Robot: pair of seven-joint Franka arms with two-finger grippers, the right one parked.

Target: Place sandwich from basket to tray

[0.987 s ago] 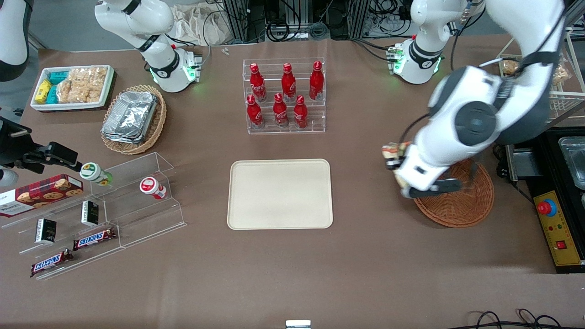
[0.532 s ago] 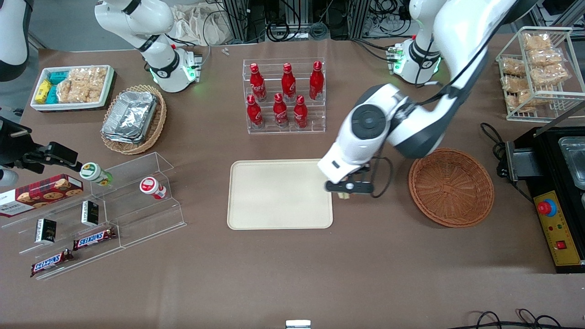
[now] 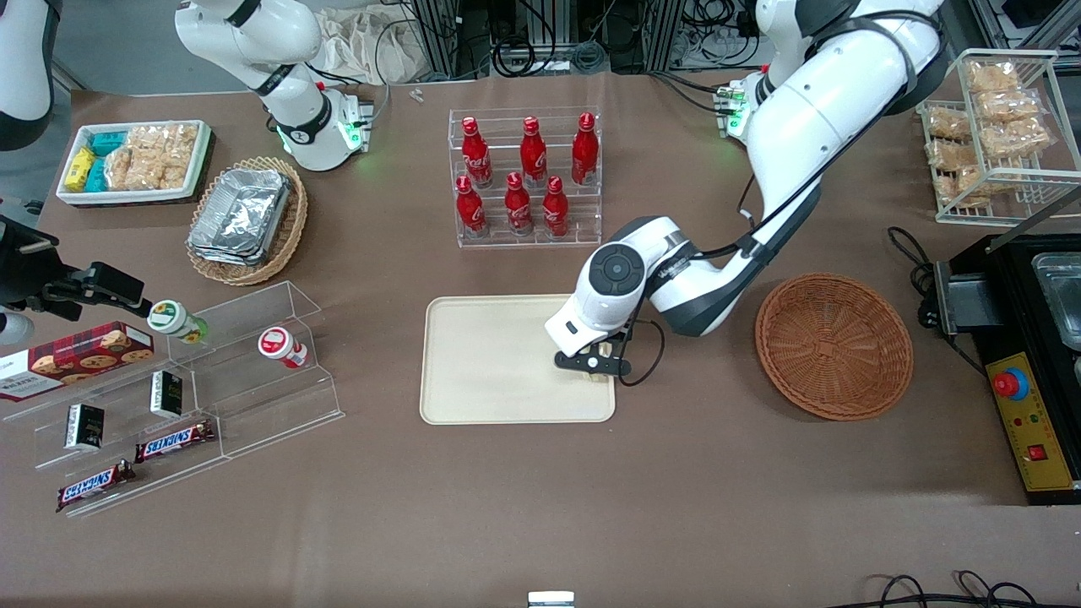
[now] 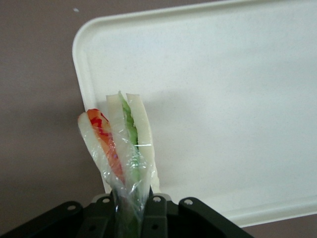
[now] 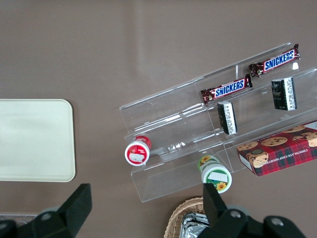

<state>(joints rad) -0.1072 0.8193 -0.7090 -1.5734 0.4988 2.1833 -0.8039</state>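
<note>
My gripper (image 3: 591, 366) hangs low over the cream tray (image 3: 490, 363), at the tray's end nearest the wicker basket (image 3: 833, 346). It is shut on the sandwich (image 4: 121, 144), a wedge of pale bread with red and green filling in clear wrap, pinched at its narrow end. In the left wrist view the gripper (image 4: 131, 204) holds the wedge upright over the tray (image 4: 223, 99), close to its rounded corner and rim. From the front the arm's wrist hides nearly all of the sandwich. The reddish-brown basket holds nothing.
A clear rack of red bottles (image 3: 528, 177) stands farther from the camera than the tray. A stepped acrylic shelf (image 3: 169, 397) with snacks, a tan basket of foil containers (image 3: 247, 219) and a white bin (image 3: 135, 160) lie toward the parked arm's end. A wire rack of packets (image 3: 996, 127) stands toward the working arm's end.
The gripper has carried the sandwich from above the basket, sideways across the bare table, to above the tray's near-basket end, and it is lower now.
</note>
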